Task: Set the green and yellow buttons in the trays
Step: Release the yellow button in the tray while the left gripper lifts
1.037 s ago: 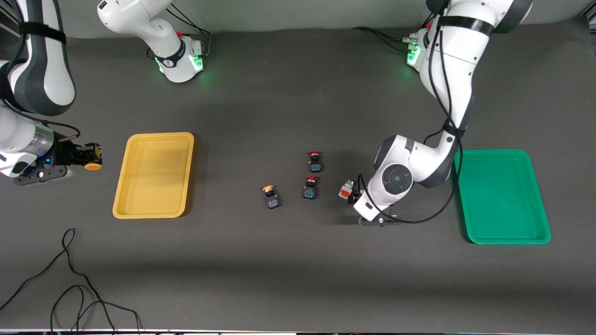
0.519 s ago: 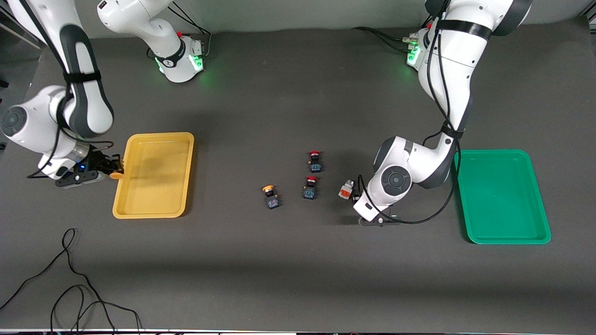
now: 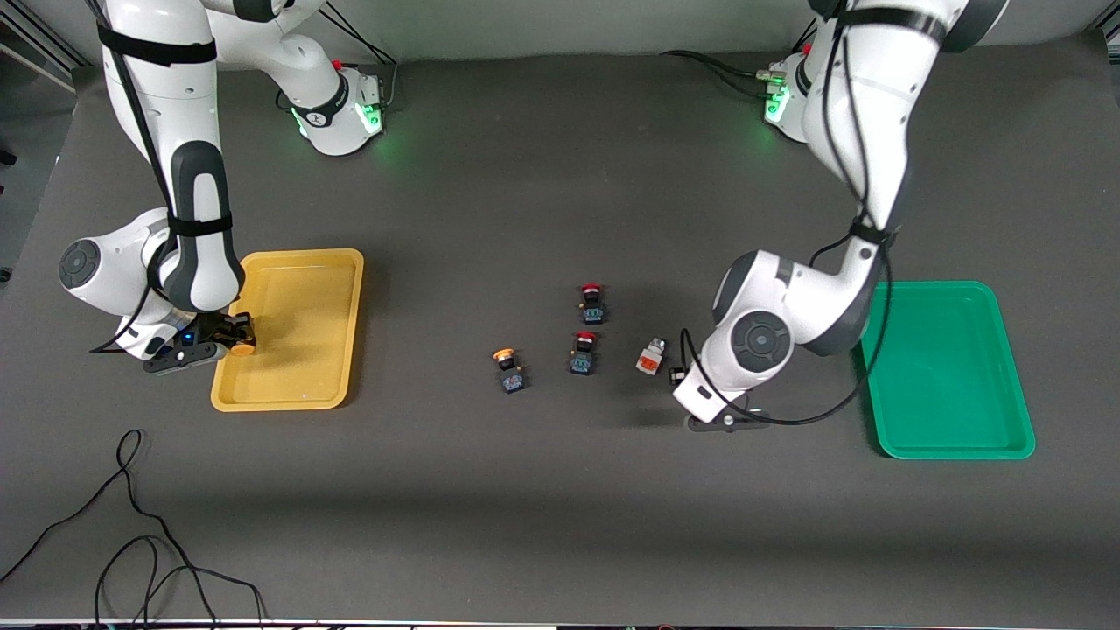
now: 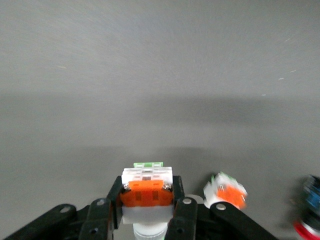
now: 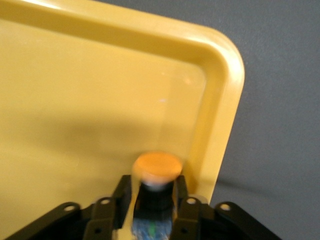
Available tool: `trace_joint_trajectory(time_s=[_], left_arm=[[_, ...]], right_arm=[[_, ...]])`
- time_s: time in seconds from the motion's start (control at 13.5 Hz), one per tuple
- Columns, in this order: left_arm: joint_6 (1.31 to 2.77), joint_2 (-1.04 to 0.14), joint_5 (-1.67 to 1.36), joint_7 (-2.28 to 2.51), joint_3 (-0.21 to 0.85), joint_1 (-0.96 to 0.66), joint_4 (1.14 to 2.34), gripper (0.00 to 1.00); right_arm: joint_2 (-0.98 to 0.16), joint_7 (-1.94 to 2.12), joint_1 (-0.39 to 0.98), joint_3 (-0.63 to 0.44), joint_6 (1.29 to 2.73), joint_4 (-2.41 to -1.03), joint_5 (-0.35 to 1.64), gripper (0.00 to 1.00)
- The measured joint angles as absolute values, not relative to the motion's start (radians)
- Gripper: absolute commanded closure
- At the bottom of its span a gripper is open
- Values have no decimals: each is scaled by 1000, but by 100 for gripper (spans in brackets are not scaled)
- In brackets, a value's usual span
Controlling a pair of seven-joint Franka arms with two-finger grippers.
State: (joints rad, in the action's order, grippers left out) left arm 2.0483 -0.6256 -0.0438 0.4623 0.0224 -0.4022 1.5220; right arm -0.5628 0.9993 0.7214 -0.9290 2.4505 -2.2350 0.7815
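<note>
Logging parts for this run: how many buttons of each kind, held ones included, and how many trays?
Yellow-capped buttons: 2 (one in right gripper over yellow tray)
Red-capped buttons: 2
White-bodied buttons: 2 (one in left gripper over table)
Trays: 2, with the green tray
Total: 8

the right arm comes down from its base and bends at the elbow, its wrist low over the counter at the right arm's end. the right claw (image 3: pixel 234 337) (image 5: pixel 152 200) has its fingers clamped on a black-bodied push button with a round yellow-orange cap (image 3: pixel 242 347) (image 5: pixel 156 167). the left arm folds at the elbow, wrist turned downward over the counter's middle. the left claw (image 3: pixel 676 376) (image 4: pixel 147 210) has its fingers pinched on a white-bodied push button with an orange block (image 4: pixel 147 192).
</note>
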Motion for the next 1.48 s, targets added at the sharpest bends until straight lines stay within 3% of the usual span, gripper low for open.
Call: trace_joint_trajectory(time_s=[0.37, 0.67, 0.96, 1.26, 1.48], left_arm=[[1582, -529, -46, 446, 17, -310, 1244, 100], [1405, -526, -43, 229, 10, -136, 1148, 100], [1368, -526, 3, 32, 7, 29, 1145, 100], [1486, -536, 83, -124, 7, 113, 1234, 100], [1629, -553, 88, -253, 6, 187, 1332, 100]], right_arm=[[-551, 972, 738, -955, 2300, -2146, 755, 0], [-511, 692, 827, -1053, 1957, -1884, 509, 0], [-491, 416, 924, -1061, 1678, -1596, 419, 0], [-509, 149, 1106, -1034, 1671, -1549, 423, 0], [-545, -98, 1171, -896, 1756, -1525, 434, 0]])
